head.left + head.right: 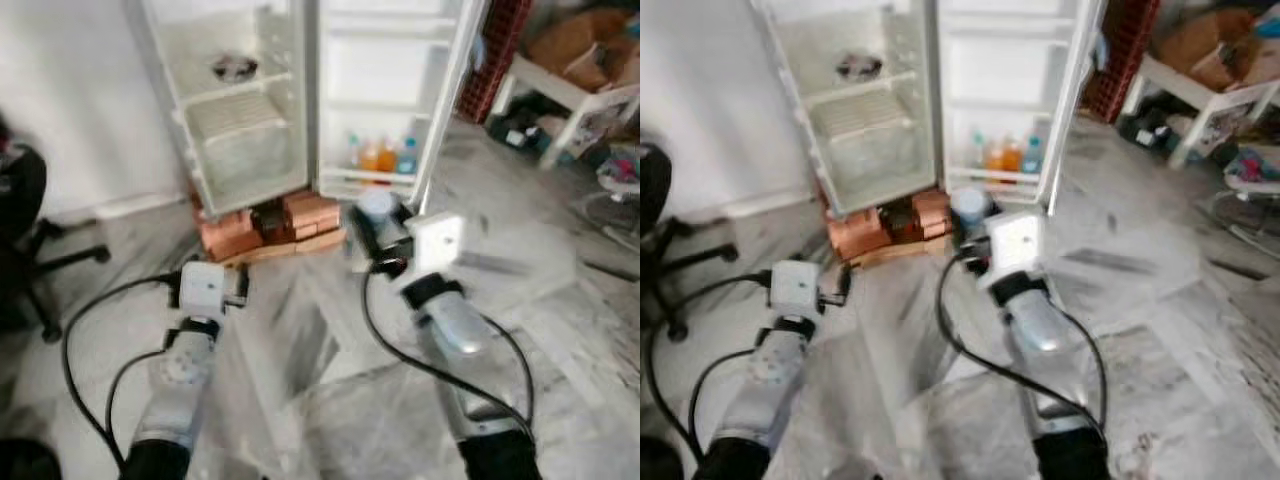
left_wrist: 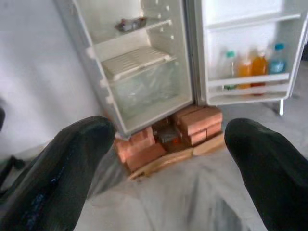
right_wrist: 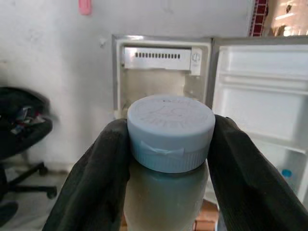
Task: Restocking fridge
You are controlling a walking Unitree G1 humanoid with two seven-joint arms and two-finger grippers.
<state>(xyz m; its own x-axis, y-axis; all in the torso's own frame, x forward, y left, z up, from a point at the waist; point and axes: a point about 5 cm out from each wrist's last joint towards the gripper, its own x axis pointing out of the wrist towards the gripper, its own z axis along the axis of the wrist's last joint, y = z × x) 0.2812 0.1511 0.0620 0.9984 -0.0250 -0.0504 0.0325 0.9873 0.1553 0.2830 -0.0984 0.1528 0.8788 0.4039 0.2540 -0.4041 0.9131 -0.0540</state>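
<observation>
- Gripping a bottle (image 3: pixel 168 192) just below its pale blue cap (image 3: pixel 171 131), the right gripper (image 3: pixel 168 159) sits at centre frame in the right wrist view, its two black fingers (image 3: pixel 96 178) clamped on either side of the neck.
- Right arm, lower centre of the left eye view, holds that bottle (image 1: pixel 377 206) up before the fridge door.
- Left gripper (image 2: pixel 168 159), lower left of the left eye view, has its fingers (image 2: pixel 62 168) spread wide apart with nothing between them.
- Marble floor (image 1: pixel 560 330) spans the middle of the frame.
- Stack of bricks (image 1: pixel 240 228) and a wooden board support the fridge (image 1: pixel 240 120), upper centre, which stands open.
- Door shelf (image 1: pixel 375 175), upper centre-right, carries several drink bottles (image 1: pixel 380 155), orange and blue-capped among them.
- Black office chair (image 1: pixel 25 220) stands at the left edge; a white table (image 1: pixel 570 95) occupies the upper right.
</observation>
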